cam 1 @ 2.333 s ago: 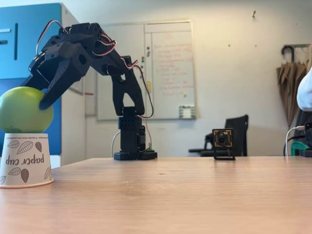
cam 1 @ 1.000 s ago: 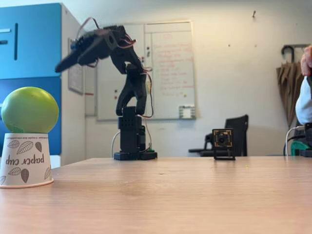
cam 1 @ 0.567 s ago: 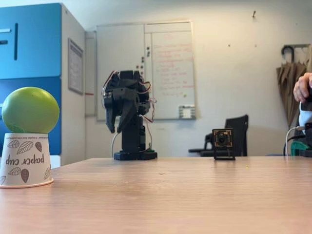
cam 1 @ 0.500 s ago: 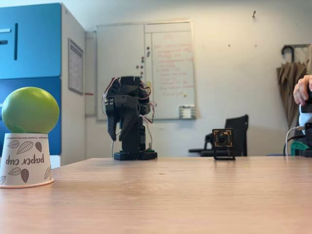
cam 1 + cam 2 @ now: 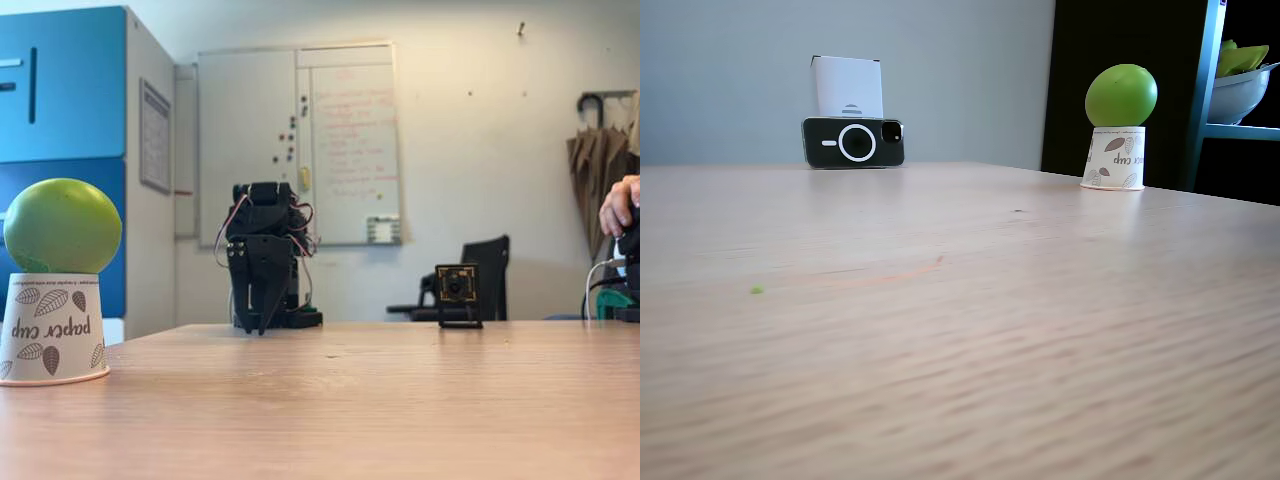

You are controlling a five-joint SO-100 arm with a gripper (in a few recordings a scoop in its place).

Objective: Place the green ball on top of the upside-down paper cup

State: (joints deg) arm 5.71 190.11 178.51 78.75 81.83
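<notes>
Change: arm folded back from over the cup, now tucked at its base by the tabletop's far edge
Gripper (image 5: 262, 325): empty, tips down, nearly closed
Green ball (image 5: 62, 226): resting on upside-down paper cup (image 5: 53, 328), near tabletop's left edge
Progress: placement looks done; nothing left

Upside-down paper cup (image 5: 53, 327), left edge of table (image 5: 380, 400): inverted "paper cup" lettering. Whiteboard (image 5: 345, 140) writing on back wall: illegible.
</notes>
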